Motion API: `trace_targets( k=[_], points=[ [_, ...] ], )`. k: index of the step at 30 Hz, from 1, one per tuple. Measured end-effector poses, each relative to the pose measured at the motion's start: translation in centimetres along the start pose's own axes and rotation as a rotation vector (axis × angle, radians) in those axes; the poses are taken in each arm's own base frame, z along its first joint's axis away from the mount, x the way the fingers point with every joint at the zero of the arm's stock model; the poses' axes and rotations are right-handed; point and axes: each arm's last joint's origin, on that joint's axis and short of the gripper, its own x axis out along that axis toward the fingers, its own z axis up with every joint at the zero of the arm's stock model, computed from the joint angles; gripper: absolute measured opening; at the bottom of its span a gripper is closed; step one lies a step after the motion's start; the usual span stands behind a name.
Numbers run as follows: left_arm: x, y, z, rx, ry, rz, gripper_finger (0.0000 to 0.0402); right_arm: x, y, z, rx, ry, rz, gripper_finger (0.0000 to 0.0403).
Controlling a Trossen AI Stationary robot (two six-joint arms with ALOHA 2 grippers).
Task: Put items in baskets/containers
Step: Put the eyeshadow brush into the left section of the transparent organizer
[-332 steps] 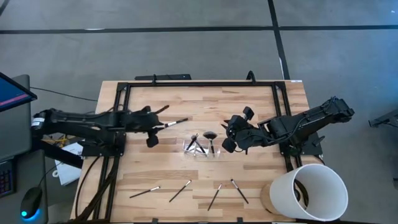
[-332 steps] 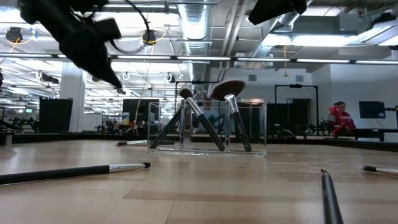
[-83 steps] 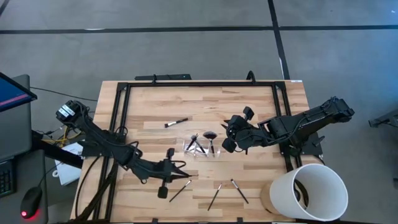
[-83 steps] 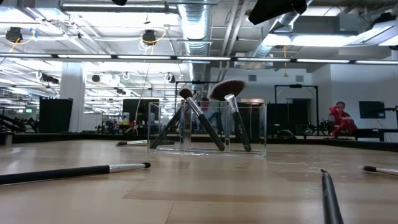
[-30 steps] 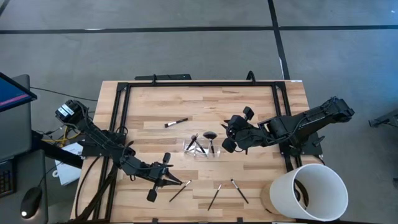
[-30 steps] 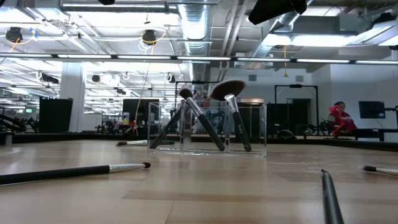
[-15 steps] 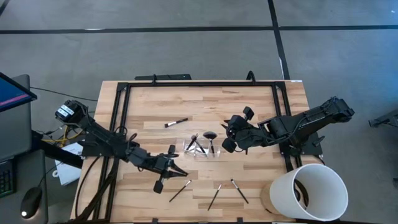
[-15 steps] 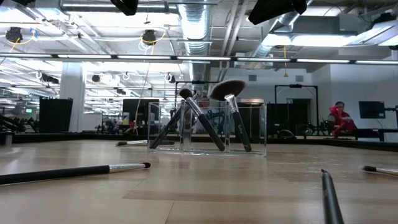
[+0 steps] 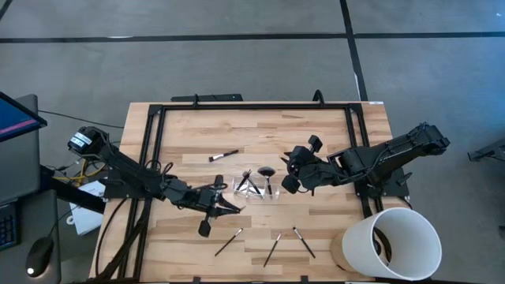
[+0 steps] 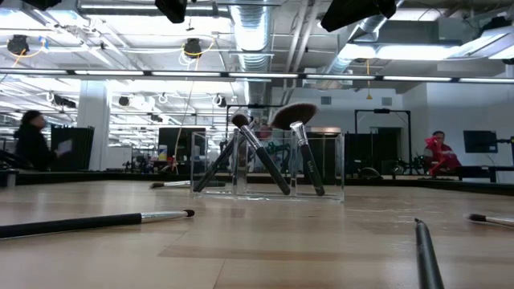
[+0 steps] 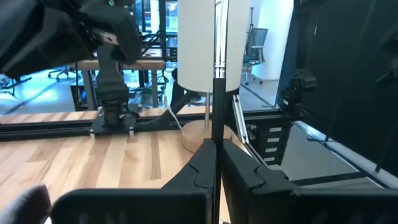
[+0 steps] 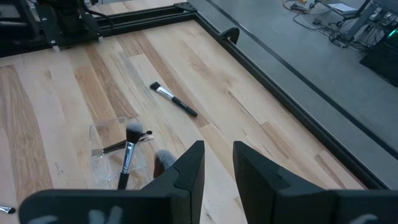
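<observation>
Wooden bench [image 9: 189,134], left end effector [image 9: 233,209] at seven o'clock of the clear tray [image 9: 260,192], clenched on a thin brush [image 11: 218,62], right end effector [image 9: 286,171] released at the tray's three o'clock, brushes [image 9: 251,182] upright in the tray mid-bench, three loose brushes [image 9: 229,241] along the bench's six o'clock edge

We see a light wooden table [image 9: 260,130] edged by a black metal frame [image 9: 252,106], standing on a grey floor [image 9: 237,55] crossed by dark lines. A large white cylindrical lamp [image 9: 398,244] sits at the table's near right corner. Off the table's left side is a monitor [image 9: 16,114] and a computer mouse [image 9: 38,256]. Beyond the table, a person in red [image 10: 438,152] sits far right, and a dark figure [image 10: 32,140] stands far left, under bright ceiling lights [image 10: 241,74].
</observation>
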Motion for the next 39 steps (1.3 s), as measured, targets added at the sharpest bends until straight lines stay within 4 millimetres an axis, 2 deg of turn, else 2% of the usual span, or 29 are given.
trace_targets(
  k=[21, 39],
  points=[
    [-1.4, 4.9, 3.0, 0.012, -0.090, 0.067, 0.0010, 0.0, 0.0, 0.0, 0.000, 0.000, 0.000, 0.0077],
    [-1.7, 5.3, 3.3, 0.020, -0.077, 0.042, 0.0010, 0.0, 0.0, 0.0, 0.000, 0.000, 0.000, 0.0077]
  ],
)
